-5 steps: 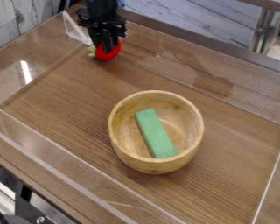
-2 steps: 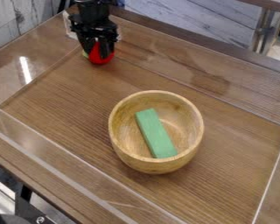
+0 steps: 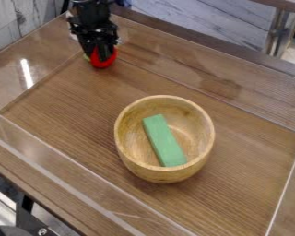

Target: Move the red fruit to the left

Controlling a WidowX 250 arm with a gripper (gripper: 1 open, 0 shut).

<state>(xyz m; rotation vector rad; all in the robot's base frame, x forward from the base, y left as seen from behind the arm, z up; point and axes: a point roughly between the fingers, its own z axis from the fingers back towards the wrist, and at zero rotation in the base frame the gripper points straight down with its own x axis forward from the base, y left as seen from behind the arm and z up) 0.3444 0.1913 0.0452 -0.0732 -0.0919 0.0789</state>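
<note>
Sitting far up in the back left corner of the wooden tabletop (image 3: 76, 111), close to the clear wall that rims it — the red fruit (image 3: 102, 61), a small glossy ball, well apart from the wooden bowl (image 3: 132, 152) near the middle. Resting on the wood as far as can be judged, not lifted. Directly above it, pointing straight down, the gripper (image 3: 100, 51): dark fingers closed around the fruit, holding it. A small green leafy bit visible at the fruit's left edge, beside the fingers.

Inside the bowl, lying slantwise on its floor, a green rectangular block (image 3: 162, 140) — untouched, no part of the job.

Judged from this layout: the carrying looks still under way. Fruit well left of the bowl, still between the jaws, not let go. Left to do, probably a short move further left, the release, then a clean straight lift of the arm clear of the fruit, without a finger nudging it. Main risk — a round, smooth toy rolling off along the boards if brushed on the way up; the wall nearby would likely stop it before long. Whether this spot is left enough cannot be settled from the task wording alone.
</note>
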